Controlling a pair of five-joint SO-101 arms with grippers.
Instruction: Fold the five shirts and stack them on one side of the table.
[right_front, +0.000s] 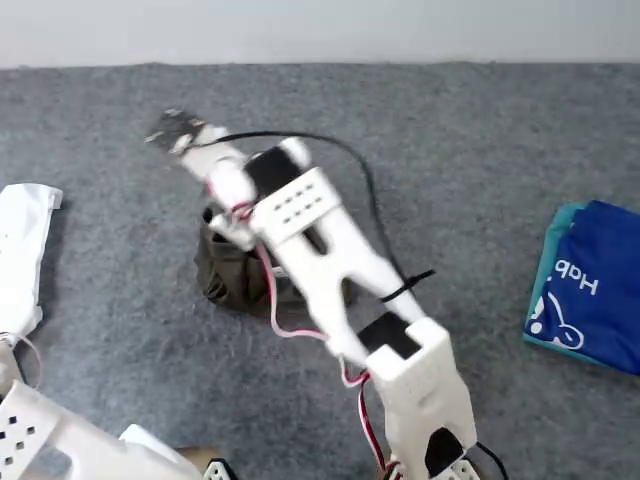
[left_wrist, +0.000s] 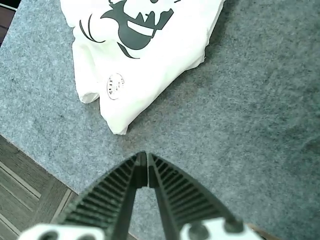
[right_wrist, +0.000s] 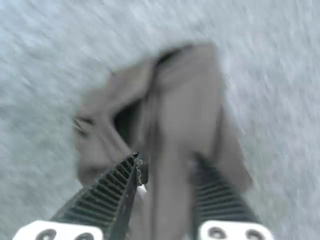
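A crumpled olive-brown shirt (right_front: 228, 272) lies bunched in the middle of the grey table. My right gripper (right_front: 228, 228) comes down on it from above and is closing on a fold of its cloth (right_wrist: 170, 125), which runs between the two fingers (right_wrist: 117, 185). A white shirt with a dark print (left_wrist: 145, 55) lies flat near the table's left side (right_front: 22, 250). My left gripper (left_wrist: 147, 165) is shut on nothing, hovering over bare felt just short of that shirt. A folded blue shirt (right_front: 592, 285) rests on a teal one at the right edge.
The grey felt table (right_front: 480, 180) has open room at the back and between the brown shirt and the blue pile. In the left wrist view the table edge (left_wrist: 45, 165) meets wooden floor. My left arm's white body (right_front: 45, 435) sits at the front left corner.
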